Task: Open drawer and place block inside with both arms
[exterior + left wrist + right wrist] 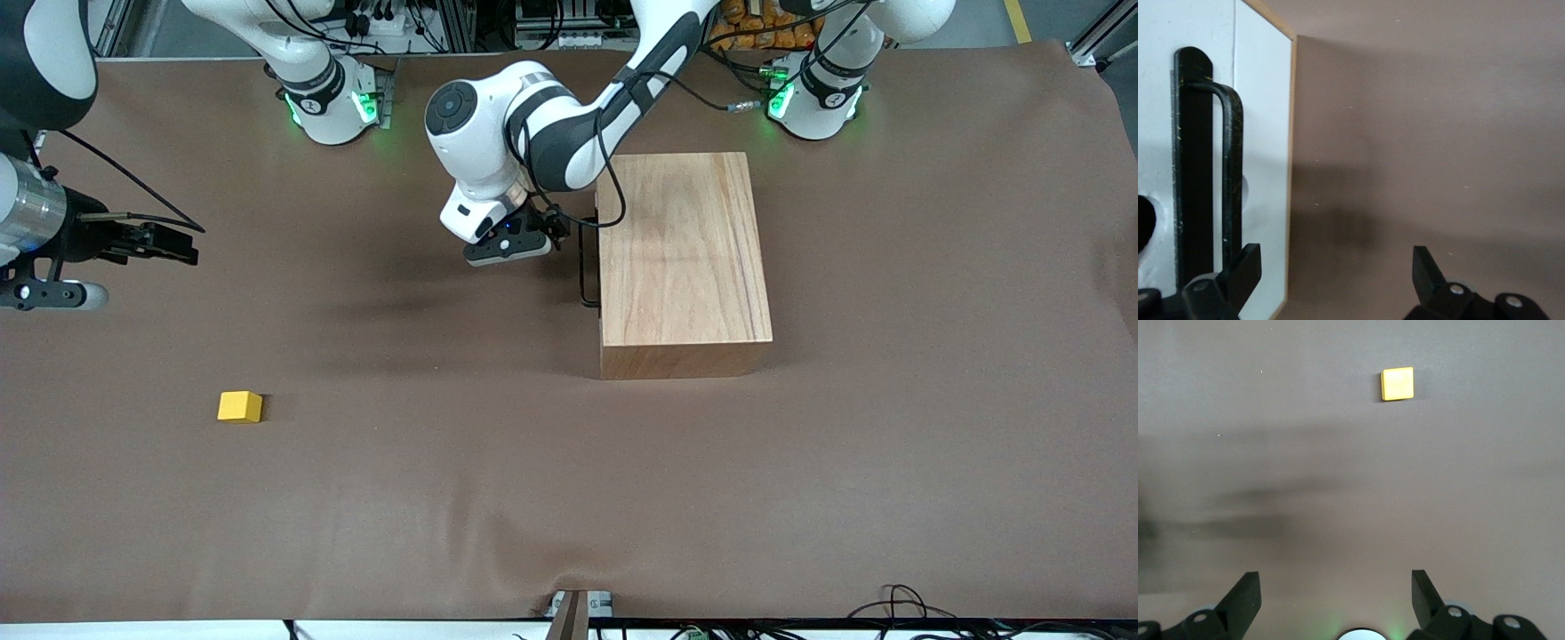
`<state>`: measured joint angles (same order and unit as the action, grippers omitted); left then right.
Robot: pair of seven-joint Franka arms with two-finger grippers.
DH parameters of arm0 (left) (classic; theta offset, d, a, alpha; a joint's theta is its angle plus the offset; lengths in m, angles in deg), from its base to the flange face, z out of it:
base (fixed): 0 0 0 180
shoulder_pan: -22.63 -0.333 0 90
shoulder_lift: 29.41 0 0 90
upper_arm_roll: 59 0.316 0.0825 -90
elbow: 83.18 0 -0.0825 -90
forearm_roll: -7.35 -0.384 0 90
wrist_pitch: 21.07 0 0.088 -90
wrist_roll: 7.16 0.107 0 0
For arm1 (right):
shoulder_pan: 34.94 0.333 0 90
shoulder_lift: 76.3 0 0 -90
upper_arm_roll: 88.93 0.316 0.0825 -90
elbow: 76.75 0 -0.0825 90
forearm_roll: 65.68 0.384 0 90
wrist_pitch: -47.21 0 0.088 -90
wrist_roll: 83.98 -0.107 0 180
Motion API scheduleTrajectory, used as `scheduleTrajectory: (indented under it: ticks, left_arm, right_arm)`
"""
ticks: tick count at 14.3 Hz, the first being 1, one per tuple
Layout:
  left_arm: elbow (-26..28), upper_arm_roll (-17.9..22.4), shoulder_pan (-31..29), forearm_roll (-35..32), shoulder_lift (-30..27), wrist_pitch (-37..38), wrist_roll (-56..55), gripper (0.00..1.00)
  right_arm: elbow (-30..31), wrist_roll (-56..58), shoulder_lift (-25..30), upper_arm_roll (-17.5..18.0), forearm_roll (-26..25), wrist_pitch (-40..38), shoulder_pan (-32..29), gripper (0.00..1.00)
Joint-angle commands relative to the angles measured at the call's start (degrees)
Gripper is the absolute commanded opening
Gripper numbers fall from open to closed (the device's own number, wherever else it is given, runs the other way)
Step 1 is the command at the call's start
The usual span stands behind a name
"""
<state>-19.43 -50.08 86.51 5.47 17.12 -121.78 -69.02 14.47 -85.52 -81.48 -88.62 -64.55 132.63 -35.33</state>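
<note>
gaping left hand (1331, 277) at black loop handle (1228, 173); right hand (1331, 600) wide above yellow cube (1397, 383).

Lighting: even, bright, overhead; soft shadows on the brown table cover (533, 462) (darkest beside the wooden box (680, 258)). Focus sharp; no glare.

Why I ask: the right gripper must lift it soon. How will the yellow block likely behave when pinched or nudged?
The block shows flat faces and square edges, so it should sit still, not roll. It looks rigid, probably light for its size. Lying on the brown cloth, a nudge would likely slide it.
</note>
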Motion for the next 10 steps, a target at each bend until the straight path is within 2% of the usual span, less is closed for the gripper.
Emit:
scheduleTrajectory:
  ticks: [1, 10]
  left_arm:
    - [-2.14, 0.48, 0.37, -2.78, 2.25, 2.27, 2.34, 1.0]
    - [-2.06, 1.98, 0.37, -3.04, 1.72, 5.17, 6.83, 1.0]
  right_arm:
    - [1.41, 0.14, 1.41, 0.48, -0.6, 0.62, -0.31, 1.0]
    - [1.41, 0.22, 1.23, 0.48, -0.6, 1.85, -0.66, 1.0]
